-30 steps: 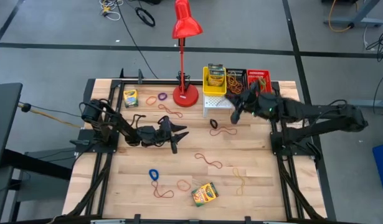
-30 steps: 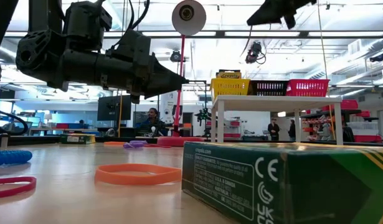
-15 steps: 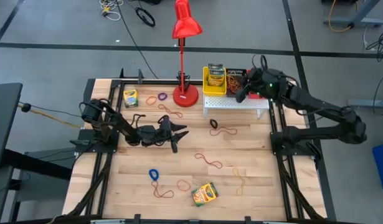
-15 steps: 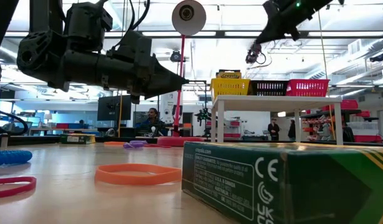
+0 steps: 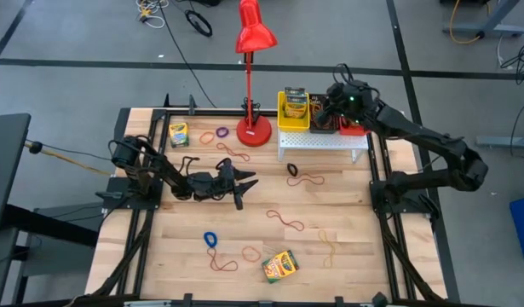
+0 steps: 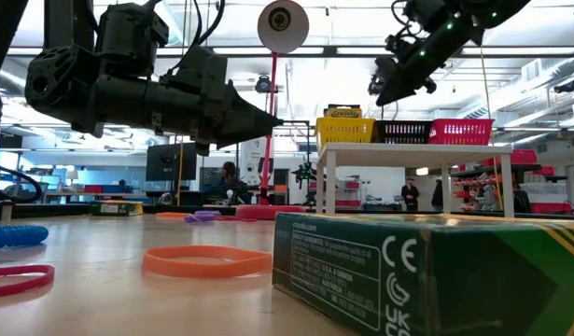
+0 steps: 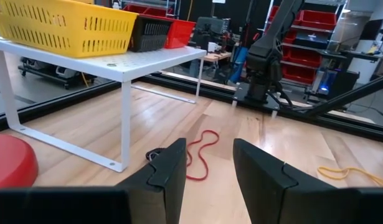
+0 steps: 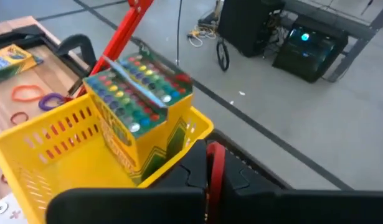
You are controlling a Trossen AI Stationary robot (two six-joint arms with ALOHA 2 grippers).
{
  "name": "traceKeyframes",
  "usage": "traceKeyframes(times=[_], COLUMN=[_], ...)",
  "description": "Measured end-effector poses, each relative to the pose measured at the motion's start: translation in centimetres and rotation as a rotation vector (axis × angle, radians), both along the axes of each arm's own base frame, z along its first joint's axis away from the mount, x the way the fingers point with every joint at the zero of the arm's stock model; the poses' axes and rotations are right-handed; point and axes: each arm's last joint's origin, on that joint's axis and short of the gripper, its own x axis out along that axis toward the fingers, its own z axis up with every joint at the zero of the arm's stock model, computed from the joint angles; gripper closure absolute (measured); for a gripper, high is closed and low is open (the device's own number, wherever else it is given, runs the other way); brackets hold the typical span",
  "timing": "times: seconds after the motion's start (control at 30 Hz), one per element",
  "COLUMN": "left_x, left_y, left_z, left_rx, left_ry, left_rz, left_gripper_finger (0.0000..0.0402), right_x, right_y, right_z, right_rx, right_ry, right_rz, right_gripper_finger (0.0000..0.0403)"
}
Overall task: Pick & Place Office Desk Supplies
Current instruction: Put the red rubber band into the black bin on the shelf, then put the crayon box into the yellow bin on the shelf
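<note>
The right hand (image 5: 330, 101), clenched on a red band (image 8: 214, 168), is now being held over the baskets at the bench's far edge, having been swung there from beside the stand (image 5: 323, 142). A drop into a basket is likely being prepared. The left hand (image 5: 241, 188) is being kept released mid-bench; other bands and crayon boxes (image 5: 280, 265) are lying scattered.

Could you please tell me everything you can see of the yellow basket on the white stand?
The yellow basket is a small rectangular bin with slotted, plastic-looking walls. It stands upright at one end of the white perforated stand, beside a black basket. Closed crayon boxes stand in it, rising above its rim with coloured dots printed on their tops. The right gripper hovers near, not touching it.
</note>
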Motion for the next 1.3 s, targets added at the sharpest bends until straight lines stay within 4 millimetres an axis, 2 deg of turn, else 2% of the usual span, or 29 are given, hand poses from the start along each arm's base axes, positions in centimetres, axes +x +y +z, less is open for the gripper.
traceKeyframes(times=[0.17, 0.43, 0.57, 0.67, 0.73, 0.87, 0.97, 1.03, 1.1, 1.2, 1.3], left_x=[0.0, 0.0, 0.0, 0.0, 0.0, 0.0, 0.3, 0.7, 1.1, 1.8, 2.2], left_y=[0.0, 0.0, 0.0, 0.0, 0.0, 0.0, 0.0, -0.1, -0.2, -0.5, -0.8], left_z=[-0.1, 0.2, 0.2, 0.2, 0.2, 0.2, 0.4, 0.5, 0.7, 1.0, 1.2], left_rx=[0.001, -0.007, -0.033, -0.037, -0.038, -0.094, -0.130, -0.135, -0.136, -0.113, -0.105], left_ry=[0.007, -0.020, -0.032, -0.034, -0.035, -0.055, -0.070, -0.070, -0.065, -0.051, -0.038], left_rz=[0.000, -0.001, -0.009, -0.009, -0.009, -0.009, -0.009, -0.017, -0.041, -0.101, -0.181], left_gripper_finger=[0.0262, 0.0262, 0.0262, 0.0262, 0.0262, 0.0262, 0.0262, 0.0262, 0.0264, 0.0286, 0.0337], right_x=[0.0, -1.2, -1.8, -2.0, -2.0, -2.0, -2.2, -2.4, -2.8, -3.3, -3.9], right_y=[0.0, 0.5, 1.1, 1.4, 1.5, 2.5, 4.8, 6.8, 8.9, 11.9, 14.4], right_z=[-0.5, 0.4, 1.1, 0.9, 0.7, 0.4, 1.6, 2.5, 2.5, 0.6, -2.1], right_rx=[0.036, -0.013, -0.018, 0.019, 0.053, 0.117, 0.098, 0.068, 0.057, 0.062, 0.075], right_ry=[0.020, 0.041, 0.013, 0.024, 0.033, 0.064, 0.021, -0.024, -0.076, -0.137, -0.192], right_rz=[-0.018, -0.131, -0.113, -0.070, -0.032, 0.075, 0.233, 0.334, 0.414, 0.539, 0.608], right_gripper_finger=[0.0346, 0.0215, 0.0186, 0.0200, 0.0228, 0.0317, 0.0387, 0.0390, 0.0390, 0.0398, 0.0397])
